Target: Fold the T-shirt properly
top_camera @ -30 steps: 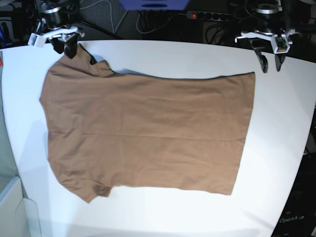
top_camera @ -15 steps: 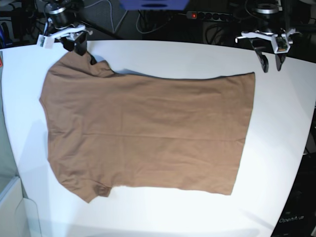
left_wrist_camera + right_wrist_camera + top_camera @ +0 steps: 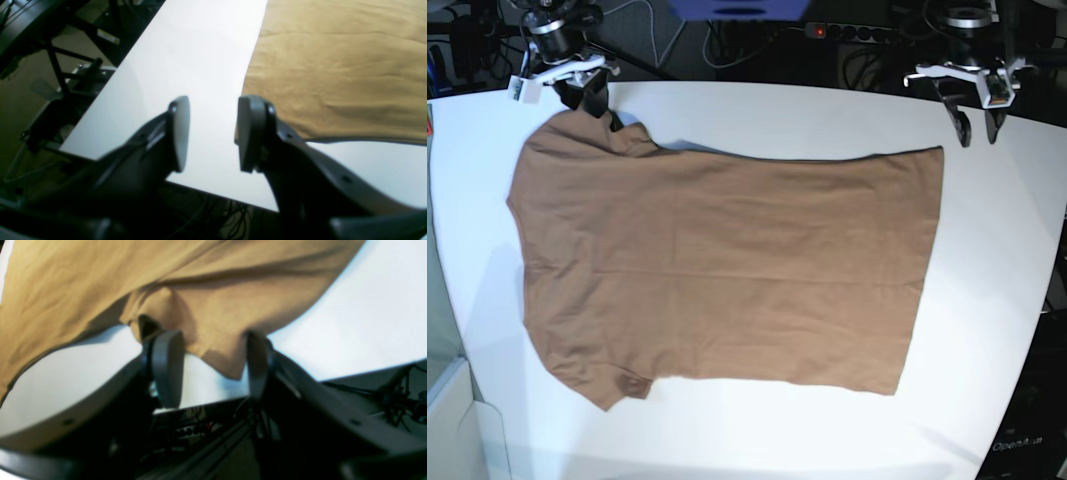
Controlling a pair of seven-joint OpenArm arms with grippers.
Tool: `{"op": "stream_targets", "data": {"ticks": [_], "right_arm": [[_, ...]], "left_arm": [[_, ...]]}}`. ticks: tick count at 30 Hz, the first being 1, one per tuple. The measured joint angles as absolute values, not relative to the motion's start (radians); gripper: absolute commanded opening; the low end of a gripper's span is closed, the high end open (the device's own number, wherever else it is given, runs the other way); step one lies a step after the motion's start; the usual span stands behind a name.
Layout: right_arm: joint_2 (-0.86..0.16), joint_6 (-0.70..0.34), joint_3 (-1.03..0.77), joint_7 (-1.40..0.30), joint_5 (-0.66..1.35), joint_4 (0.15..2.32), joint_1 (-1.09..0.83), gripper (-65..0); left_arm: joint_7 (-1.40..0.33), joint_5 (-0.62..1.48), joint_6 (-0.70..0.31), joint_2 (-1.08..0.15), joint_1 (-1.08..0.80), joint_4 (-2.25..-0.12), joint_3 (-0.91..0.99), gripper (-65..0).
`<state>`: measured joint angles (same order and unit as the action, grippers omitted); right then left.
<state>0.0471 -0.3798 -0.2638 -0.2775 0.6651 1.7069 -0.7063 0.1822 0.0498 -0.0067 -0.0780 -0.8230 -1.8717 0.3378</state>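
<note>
The tan-brown T-shirt (image 3: 727, 270) lies spread flat on the white table (image 3: 992, 300), sleeves at the left and hem at the right. My right gripper (image 3: 592, 100) is open at the far sleeve. In the right wrist view its fingers (image 3: 166, 366) stand on either side of the sleeve's tip (image 3: 217, 353), which hangs between them near the table's back edge. My left gripper (image 3: 977, 130) is open and empty above bare table, just beyond the hem's far corner. In the left wrist view the T-shirt (image 3: 333, 66) lies to the right of that gripper (image 3: 213, 133).
The table's back edge runs close behind both grippers. A power strip (image 3: 847, 32) and cables lie in the dark behind it. A pale bin (image 3: 447, 420) stands off the table's front left corner. Bare white table borders the shirt on all sides.
My right gripper has moved slightly to the right along the back edge, still at the far sleeve. The shirt and my left arm have not moved.
</note>
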Motion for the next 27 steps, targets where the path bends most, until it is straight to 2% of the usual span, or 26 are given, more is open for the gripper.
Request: {"op": "stream_targets", "data": {"ticks": [3,15,27], "right_arm": [[0.047,-0.377,-0.264,-0.277,0.665,1.705,-0.699,-48.5],[-0.001,-0.392,-0.266,-0.255,0.673,1.619,-0.657,-63.4],[-0.017,-0.389,-0.265,-0.262,0.673,1.62,-0.646,-64.3]], "left_arm": [[0.182,0.05,-0.007,-0.078,-0.823,-1.872,0.338,-41.9],[0.182,0.049,-0.007,-0.078,-0.823,-1.872,0.339,-41.9],[0.182,0.05,-0.007,-0.078,-0.823,-1.872,0.339,-41.9]]}}
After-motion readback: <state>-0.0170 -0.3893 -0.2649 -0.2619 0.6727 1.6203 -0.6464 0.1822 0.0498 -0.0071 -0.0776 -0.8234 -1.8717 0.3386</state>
